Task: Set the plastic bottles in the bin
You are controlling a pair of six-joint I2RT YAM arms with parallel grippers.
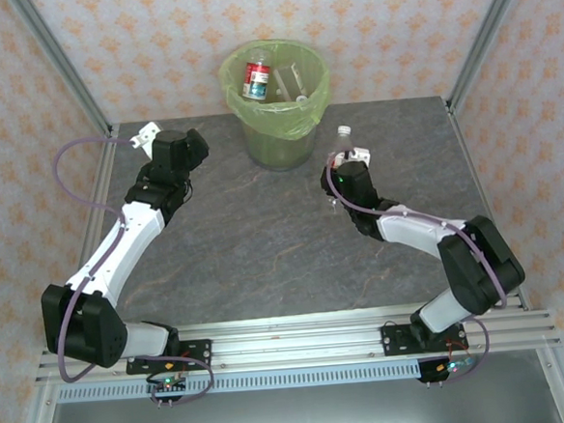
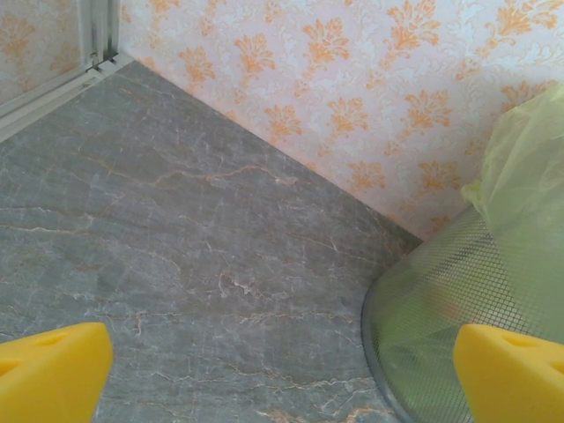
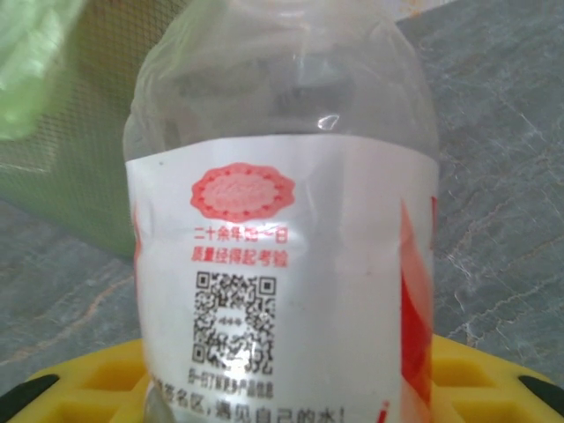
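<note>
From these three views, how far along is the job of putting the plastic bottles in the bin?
Done: a red-labelled bottle and clear bottles lie inside the bin. In hand: the right gripper is closed on a white-capped bottle, upright, to the right of the bin. The left gripper is open and empty. Left: carry that bottle over the rim and release it; it looks like the last one outside.

Worktop [image 1: 265, 251]: dark grey, marbled stone pattern with pale veins, running back to the walls on three sides. Walls [image 1: 154, 36] papered pale blue-white with a repeating orange floral motif; slanted aluminium posts [image 1: 61, 67] stand at the back corners, left and right. Along the near edge a ribbed aluminium rail [image 1: 291, 339] runs across, a perforated strip [image 1: 294, 376] just below it, then a plain grey sheet [image 1: 296, 414].
</note>
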